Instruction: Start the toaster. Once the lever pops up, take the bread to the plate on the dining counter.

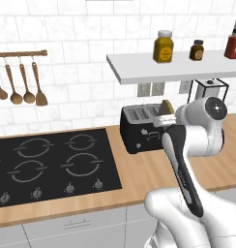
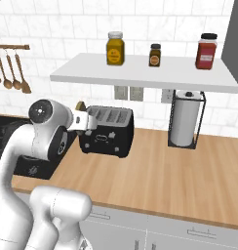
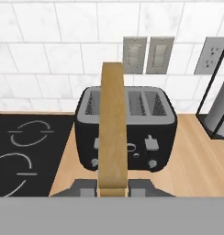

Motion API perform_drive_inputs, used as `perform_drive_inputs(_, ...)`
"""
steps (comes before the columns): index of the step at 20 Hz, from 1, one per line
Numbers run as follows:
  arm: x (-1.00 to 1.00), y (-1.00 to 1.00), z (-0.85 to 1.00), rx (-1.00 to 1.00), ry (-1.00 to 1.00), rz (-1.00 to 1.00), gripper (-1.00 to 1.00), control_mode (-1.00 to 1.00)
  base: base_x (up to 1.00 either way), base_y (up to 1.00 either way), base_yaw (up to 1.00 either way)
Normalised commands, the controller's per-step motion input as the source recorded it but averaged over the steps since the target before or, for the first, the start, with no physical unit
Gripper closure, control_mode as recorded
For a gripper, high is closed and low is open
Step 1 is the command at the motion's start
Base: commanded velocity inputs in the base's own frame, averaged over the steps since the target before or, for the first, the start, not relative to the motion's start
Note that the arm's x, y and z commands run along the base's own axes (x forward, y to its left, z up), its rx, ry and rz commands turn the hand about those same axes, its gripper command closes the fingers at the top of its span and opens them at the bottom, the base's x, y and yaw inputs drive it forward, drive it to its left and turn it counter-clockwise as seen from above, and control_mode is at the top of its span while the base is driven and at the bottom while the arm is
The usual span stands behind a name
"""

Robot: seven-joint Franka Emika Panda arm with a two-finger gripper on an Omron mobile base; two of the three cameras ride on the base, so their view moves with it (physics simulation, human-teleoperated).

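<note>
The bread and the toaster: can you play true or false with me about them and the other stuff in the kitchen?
1. The gripper is shut on the bread. True.
2. The bread sits down inside a slot of the toaster. False: it is held edge-on in front of the toaster, out of the slots.
3. The toaster is white. False: it is glossy black.
4. Three jars stand on the shelf above. True.
5. A paper towel roll stands on the wooden counter. True.
</note>
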Motion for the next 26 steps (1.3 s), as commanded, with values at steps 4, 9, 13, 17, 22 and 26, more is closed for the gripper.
perform_drive_inputs(4,-0.70,0.00,0.18,0.00,0.13,0.00,1.00,-1.00,0.00,0.00,0.00)
perform_drive_inputs(9,-0.58,0.00,0.09,0.00,0.02,0.00,1.00,-1.00,0.00,0.00,0.00)
perform_drive_inputs(13,-0.31,0.00,0.16,0.00,-0.01,0.00,1.00,-1.00,0.00,0.00,0.00)
perform_drive_inputs(17,-0.19,0.00,0.24,0.00,0.00,-0.01,1.00,-1.00,0.00,0.00,0.00)
perform_drive_inputs(22,-0.15,0.00,0.14,0.00,0.00,-0.02,1.00,-1.00,0.00,0.00,0.00)
perform_drive_inputs(26,-0.15,0.00,0.01,0.00,0.00,-0.02,1.00,-1.00,0.00,0.00,0.00)
